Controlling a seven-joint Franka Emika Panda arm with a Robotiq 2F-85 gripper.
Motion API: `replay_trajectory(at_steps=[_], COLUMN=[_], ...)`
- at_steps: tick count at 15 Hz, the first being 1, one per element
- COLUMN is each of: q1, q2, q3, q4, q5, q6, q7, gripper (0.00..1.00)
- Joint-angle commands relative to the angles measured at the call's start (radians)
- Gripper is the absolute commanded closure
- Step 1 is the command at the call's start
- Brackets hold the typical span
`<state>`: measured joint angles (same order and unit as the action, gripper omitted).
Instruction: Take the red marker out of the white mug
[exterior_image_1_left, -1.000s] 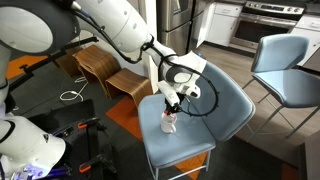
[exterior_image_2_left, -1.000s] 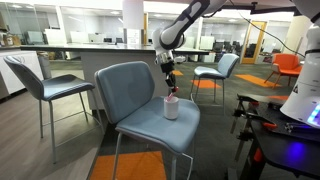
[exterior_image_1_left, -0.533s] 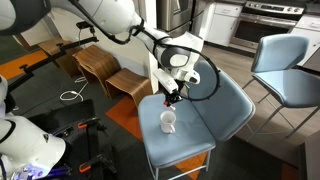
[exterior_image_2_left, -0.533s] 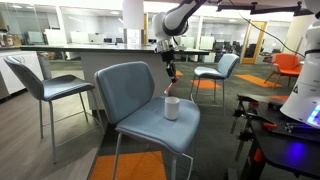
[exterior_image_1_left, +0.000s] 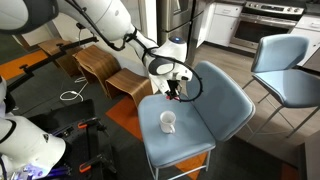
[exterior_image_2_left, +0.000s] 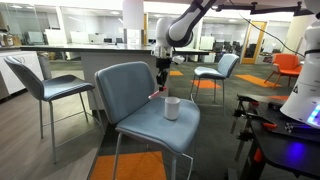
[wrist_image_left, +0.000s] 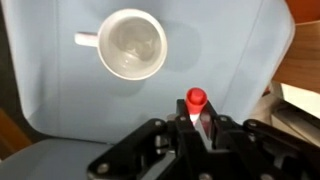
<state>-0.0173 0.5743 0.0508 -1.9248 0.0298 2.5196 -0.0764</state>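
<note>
red marker (wrist_image_left: 196, 98) in claw (wrist_image_left: 197, 126), mug (wrist_image_left: 133, 45) on chair (wrist_image_left: 235, 50)

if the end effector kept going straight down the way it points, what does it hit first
Probably the chair seat, reached first by the held red marker, beside the white mug; depth is unclear.

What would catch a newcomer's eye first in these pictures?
The gripper, shut on the red marker and hanging over the blue-grey chair seat, draws the eye first. Beside it the white mug stands upright and empty on that seat, apart from the marker.
</note>
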Motion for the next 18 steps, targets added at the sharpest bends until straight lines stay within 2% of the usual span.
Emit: replay_trajectory(at_steps=[1,6,9,16,17,18], q1=[-0.064,-0.125,-0.139,-0.252,-0.252,-0.252], q2=[0.063,0.194,0.246,0.323,0.326,0.325], q3=[0.089,0.193,0.211,0.308,0.302,0.295], q4=[0.0,0.036,0.052,0.091,0.094,0.092], q5=[0.091,0.104,0.091,0.089,0.081,0.07], q6=[0.164,0.219,0.21,0.184,0.185,0.189], q7=[-0.118,-0.244,-0.27,-0.435,-0.44,-0.45], gripper=[0.95,0.95,0.95,0.95,0.56,0.55])
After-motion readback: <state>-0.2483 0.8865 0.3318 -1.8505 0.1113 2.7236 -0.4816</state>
